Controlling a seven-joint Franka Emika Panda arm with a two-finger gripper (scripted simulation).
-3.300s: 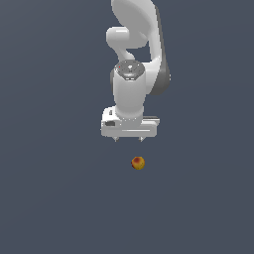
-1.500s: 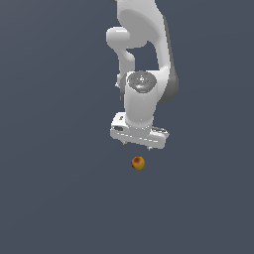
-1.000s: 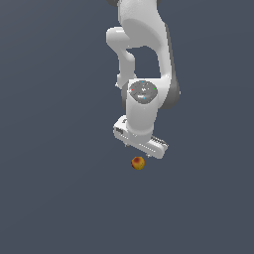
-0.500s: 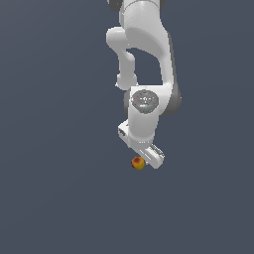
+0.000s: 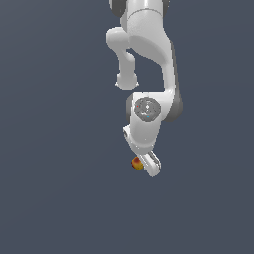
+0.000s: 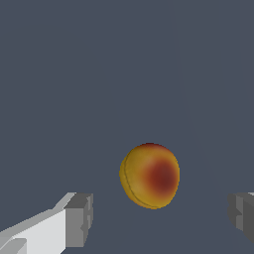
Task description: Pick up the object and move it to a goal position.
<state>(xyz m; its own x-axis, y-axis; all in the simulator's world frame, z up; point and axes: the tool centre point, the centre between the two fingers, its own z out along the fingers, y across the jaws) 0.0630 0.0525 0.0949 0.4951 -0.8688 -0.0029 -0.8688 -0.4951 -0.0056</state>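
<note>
The object is a small roundish ball, orange-yellow with a red patch, lying on the flat grey floor. In the exterior view my white gripper has come down over it and hides its right side. In the wrist view the ball lies between my two grey fingertips, with a clear gap on each side. The gripper is open and touches nothing.
The white arm reaches down from the top of the exterior view. The plain dark grey floor spreads all around, and nothing else stands on it.
The arm has lowered and turned at the wrist. The gripper has come down toward the ball but is still above it. The ball has not moved.
</note>
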